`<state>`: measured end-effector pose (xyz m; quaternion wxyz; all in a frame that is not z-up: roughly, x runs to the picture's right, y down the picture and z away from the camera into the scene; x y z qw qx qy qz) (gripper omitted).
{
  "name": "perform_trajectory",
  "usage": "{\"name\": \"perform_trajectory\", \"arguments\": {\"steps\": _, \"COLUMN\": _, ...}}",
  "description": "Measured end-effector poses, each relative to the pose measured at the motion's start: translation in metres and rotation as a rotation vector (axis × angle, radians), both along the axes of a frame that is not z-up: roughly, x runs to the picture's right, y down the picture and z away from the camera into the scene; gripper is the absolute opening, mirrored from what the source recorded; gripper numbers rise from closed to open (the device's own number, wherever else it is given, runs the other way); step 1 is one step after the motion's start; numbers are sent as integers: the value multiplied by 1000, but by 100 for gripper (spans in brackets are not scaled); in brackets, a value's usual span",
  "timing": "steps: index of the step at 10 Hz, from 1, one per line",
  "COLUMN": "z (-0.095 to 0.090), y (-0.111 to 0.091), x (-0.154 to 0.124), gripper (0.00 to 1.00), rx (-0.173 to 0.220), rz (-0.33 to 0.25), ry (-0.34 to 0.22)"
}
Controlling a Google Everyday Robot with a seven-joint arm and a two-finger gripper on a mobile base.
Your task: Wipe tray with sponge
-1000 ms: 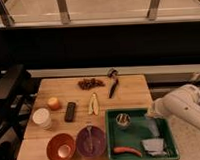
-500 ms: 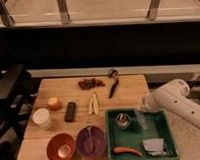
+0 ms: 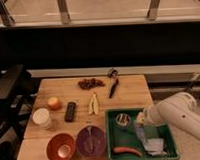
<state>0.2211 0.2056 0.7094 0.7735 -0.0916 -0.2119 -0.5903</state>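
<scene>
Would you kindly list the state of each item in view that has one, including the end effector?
end effector: above the tray, over the sponge.
green tray: on the table, holding a small tin, a red-orange item and the sponge.
sponge: lying flat in the tray.
orange bowl: upright, small round item inside.
purple bowl: upright, utensil inside.
white cup: upright.
banana peel: splayed open.

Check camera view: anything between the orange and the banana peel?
Yes, the black remote lies between the orange and the banana peel. Gripper is over the green tray.
</scene>
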Motion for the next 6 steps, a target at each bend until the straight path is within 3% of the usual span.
{"name": "perform_trajectory", "arguments": {"steps": 2, "z": -1, "y": 2, "x": 28, "gripper": 0, "rx": -14, "rz": 3, "ry": 57}}
{"name": "perform_trajectory", "arguments": {"steps": 4, "z": 11, "y": -16, "x": 54, "gripper": 0, "rx": 2, "rz": -9, "ry": 110}}
{"name": "perform_trajectory", "arguments": {"steps": 6, "z": 24, "y": -40, "x": 57, "gripper": 0, "rx": 32, "rz": -16, "ry": 122}}
